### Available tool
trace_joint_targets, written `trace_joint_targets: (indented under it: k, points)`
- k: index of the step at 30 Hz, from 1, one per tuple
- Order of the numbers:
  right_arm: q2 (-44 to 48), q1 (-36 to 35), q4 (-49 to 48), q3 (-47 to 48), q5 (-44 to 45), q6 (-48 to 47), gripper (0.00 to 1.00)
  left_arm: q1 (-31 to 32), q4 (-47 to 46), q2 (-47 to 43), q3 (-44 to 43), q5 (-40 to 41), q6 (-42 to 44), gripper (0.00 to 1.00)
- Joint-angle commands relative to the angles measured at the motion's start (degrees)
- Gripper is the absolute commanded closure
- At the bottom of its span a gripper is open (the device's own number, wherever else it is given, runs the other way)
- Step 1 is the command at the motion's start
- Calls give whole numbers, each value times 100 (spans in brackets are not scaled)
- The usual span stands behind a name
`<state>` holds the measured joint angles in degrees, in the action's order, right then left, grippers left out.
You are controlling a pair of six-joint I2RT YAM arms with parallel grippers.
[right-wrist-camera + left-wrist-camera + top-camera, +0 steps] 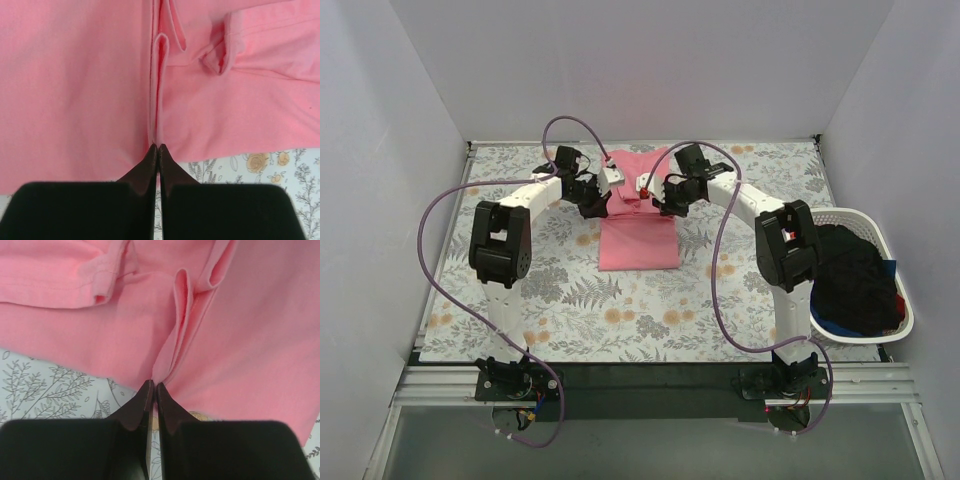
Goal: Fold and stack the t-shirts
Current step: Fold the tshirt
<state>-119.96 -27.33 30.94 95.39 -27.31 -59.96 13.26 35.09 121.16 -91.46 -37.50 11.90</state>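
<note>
L gripper (pixel 152 386) pinching pink t-shirt (pixel 240 340) edge fold | R gripper (pixel 157 147) same | basket (pixel 845 212) well apart, right

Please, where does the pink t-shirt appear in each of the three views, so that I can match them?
Top external: the salmon-pink t-shirt lies folded, just above the picture's middle.
Left wrist: the shirt fills the upper frame, with a ridge of it pinched in the shut jaws.
Right wrist: the shirt fills the upper frame, pinched likewise.
Shared landmark: the floral tablecloth beside the shirt's edge.
</note>
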Motion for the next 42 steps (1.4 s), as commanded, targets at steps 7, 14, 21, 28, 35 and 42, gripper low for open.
trace_joint_targets:
  k: [7,14,21,28,35,42]
  points:
    - [-28,114,-641,542,349,511,18,-77,-442,-48,-548,559,-416,63]
    - [877,342,-668,455,34,1565,14,-244,-802,-1199,284,586,-1179,57]
    - [1625,229,-440,-512,-863,3050,50,-218,-872,-1737,1112,-196,-2918,60]
    - [1081,176,-422,-768,-1846,4553,63,-218,-661,-1279,1312,-1545,-4685,64]
    - [940,-97,-2020,-1996,-2859,6776,65,-192,-2056,-1728,2825,-2604,-6603,62]
    - [404,-176,-2953,-2596,-2421,7720,65,-201,-2595,-1175,3371,-2246,-7483,62]
